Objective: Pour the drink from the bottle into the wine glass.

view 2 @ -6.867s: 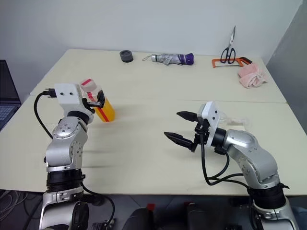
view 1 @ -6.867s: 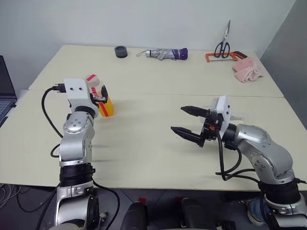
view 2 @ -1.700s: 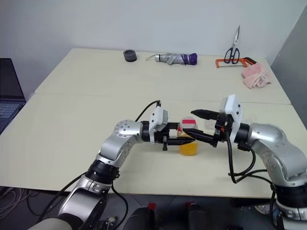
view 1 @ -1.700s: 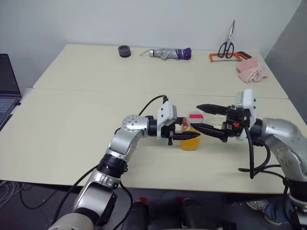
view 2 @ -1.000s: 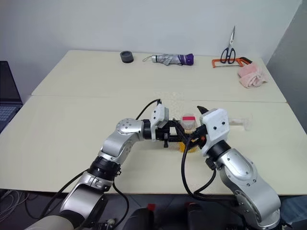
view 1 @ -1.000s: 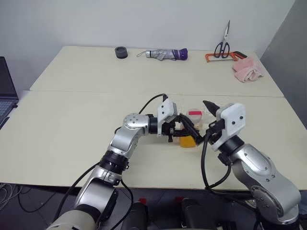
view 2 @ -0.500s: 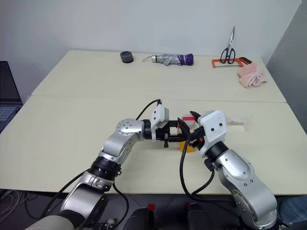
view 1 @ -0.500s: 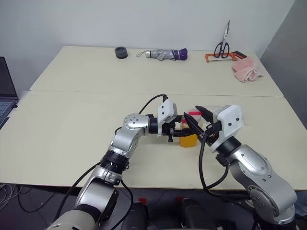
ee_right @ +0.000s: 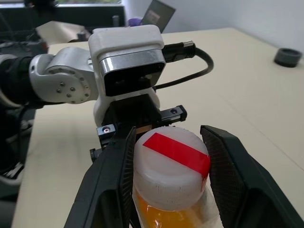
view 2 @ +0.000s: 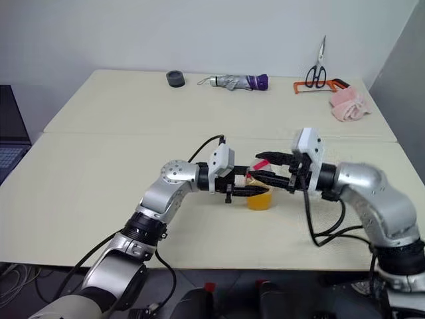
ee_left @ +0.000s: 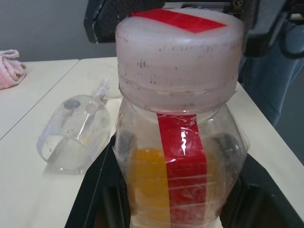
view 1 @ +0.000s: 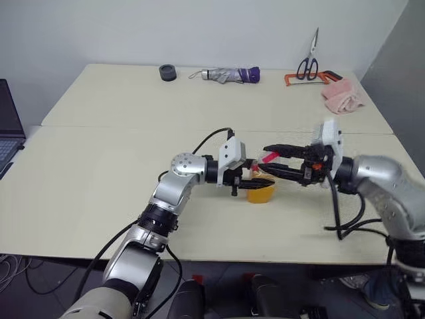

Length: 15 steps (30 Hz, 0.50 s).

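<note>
Both hands point(view 2: 250, 184) hide most of the bottle point(view 2: 259, 195).

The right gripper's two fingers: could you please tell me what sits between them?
In the right wrist view, the bottle's red-and-white cap sits between the right gripper's fingers, which flank it on either side.

Two silver-grey metal arms with rounded joint housings and black ring collars; white boxy camera module on each wrist; left gripper point(view 2: 247, 191) and right gripper point(view 2: 260, 169) each with two black tapered fingers; black cables looping from wrist modules along forearms; small screws on black bracket beneath left wrist module; orange-red accents by right fingers' base
</note>
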Available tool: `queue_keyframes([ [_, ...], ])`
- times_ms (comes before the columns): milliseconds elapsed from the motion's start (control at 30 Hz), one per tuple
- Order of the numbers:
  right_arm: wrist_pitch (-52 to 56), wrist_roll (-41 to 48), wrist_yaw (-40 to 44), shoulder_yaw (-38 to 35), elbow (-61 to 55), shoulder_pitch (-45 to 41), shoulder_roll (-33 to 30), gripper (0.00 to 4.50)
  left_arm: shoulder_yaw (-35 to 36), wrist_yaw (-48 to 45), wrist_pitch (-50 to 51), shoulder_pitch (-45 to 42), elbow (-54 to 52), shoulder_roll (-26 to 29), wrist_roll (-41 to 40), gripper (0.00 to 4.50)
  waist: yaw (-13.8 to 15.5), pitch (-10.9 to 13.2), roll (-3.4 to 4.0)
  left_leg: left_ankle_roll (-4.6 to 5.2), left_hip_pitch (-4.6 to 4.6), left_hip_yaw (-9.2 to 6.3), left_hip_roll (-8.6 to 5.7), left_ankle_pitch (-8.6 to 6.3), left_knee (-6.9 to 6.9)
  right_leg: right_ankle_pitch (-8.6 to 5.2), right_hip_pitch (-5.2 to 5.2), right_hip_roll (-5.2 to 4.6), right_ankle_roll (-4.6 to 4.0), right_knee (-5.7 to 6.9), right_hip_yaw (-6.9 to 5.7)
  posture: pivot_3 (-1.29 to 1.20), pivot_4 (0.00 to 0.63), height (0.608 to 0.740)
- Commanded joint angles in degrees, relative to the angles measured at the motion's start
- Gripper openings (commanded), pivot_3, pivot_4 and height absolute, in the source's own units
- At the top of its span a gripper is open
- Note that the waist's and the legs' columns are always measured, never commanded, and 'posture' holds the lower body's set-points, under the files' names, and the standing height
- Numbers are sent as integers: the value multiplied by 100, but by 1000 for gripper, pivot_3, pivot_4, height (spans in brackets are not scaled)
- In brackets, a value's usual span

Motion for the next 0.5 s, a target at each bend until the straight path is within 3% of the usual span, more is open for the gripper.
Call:
queue_keyframes([
  [33, 112, -26, -100, -214, 10, 163, -63, 1828, 244, 43, -190, -167, -214, 15, -123, 1796, 1, 0, 0, 0, -2, -1, 0, 0, -3, 0, 0, 0, 0, -6, -1, 0, 150, 740],
  [267, 287, 276, -1797, -1080, -1448, 947, 661, 4283, 298, 373, -102, -167, -154, -32, -43, 1768, 18, 0, 0, 0, -10, -1, -5, 0, -5, 0, -2, -15, 0, -12, 1, 0, 150, 740],
  [400, 664, 378, -3014, -1025, -2687, 1530, 1187, 4295, 301, 506, -143, -236, -28, -63, 41, 1768, 17, 0, 0, 0, -9, -17, -4, 0, -5, 0, -2, -13, 1, -12, 0, 0, 150, 740],
  [500, 786, -250, -4006, -375, -3123, 1606, 1715, 4295, 312, 570, -167, -310, 101, -134, 65, 1768, -12, 0, 0, -1, -6, -17, -4, 1, -4, 0, -2, -11, 1, -5, 2, 0, 150, 740],
])
